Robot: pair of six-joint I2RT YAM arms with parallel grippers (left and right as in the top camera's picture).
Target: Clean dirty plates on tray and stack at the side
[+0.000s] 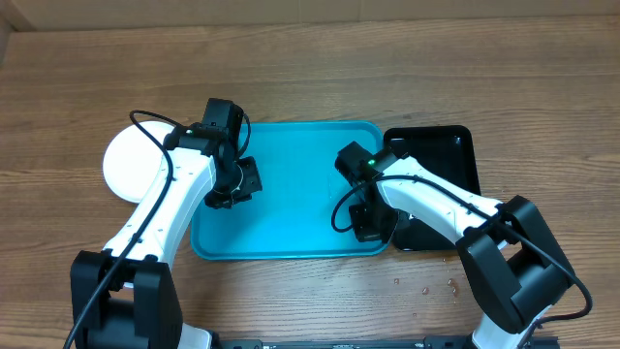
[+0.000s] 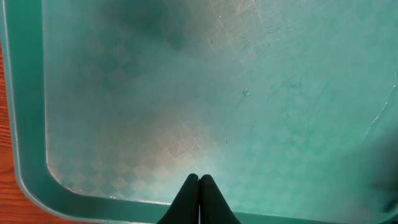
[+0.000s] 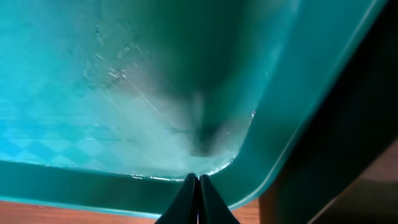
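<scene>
Hovering my left gripper [image 2: 199, 182] and right gripper [image 3: 199, 182], both pinched shut on nothing, over the bare tray [image 1: 291, 199]. 1 white plate [image 1: 126, 165] sits off the tray on my left. Nothing is stacked yet.

- The counter [image 1: 310, 68] fills my whole overhead view, a brown wood surface with its grain running left to right.
- Along the far edge the wood looks paler to me.
- The light is soft and even, and I see only faint shadows on the wood.
- A few small specks [image 1: 423, 290] lie toward the counter's near right corner.
- Both wrist views show me a thin reddish-brown strip of counter.
</scene>
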